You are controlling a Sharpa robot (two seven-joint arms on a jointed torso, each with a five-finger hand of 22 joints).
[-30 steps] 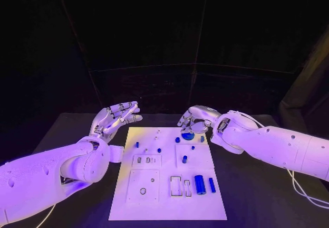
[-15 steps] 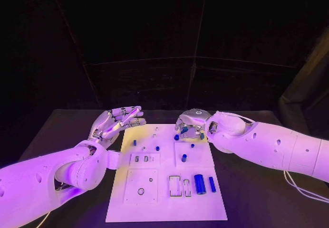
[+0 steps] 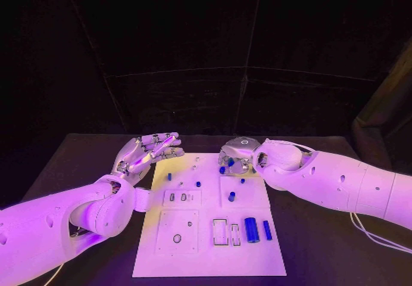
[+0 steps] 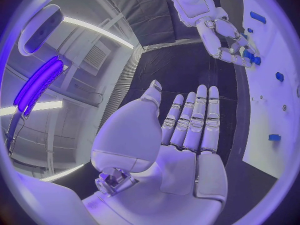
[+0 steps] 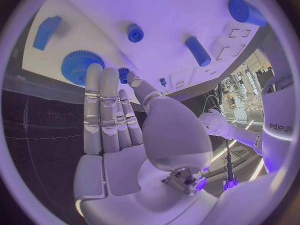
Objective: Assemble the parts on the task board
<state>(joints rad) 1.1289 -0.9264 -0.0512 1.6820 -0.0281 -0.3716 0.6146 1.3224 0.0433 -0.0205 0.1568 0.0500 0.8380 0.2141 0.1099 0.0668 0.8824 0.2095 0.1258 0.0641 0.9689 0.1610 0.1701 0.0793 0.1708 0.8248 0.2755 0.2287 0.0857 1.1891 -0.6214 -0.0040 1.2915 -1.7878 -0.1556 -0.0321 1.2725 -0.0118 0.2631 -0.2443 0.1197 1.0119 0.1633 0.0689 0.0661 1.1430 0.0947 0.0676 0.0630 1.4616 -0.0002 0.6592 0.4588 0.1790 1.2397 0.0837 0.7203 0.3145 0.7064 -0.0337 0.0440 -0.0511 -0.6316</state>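
The white task board lies in the middle of the black table with small blue parts on it. My left hand hovers open beside the board's far left corner, its fingers straight and apart with nothing in them. My right hand is low over the board's far right area and covers most of a blue gear. Its straight fingers reach the gear's edge, and the thumb tip sits by a small blue toothed part. I cannot tell whether it touches either. The palm holds nothing.
A thick blue cylinder and a slimmer one lie at the board's near right beside empty slots. Small blue pegs stand mid-board. A blue block lies to the right of the gear. Bare black table flanks the board.
The right hand has come down and slightly left over the blue gear, which showed partly a second ago. The left hand has hardly moved. The camera has shifted a little.
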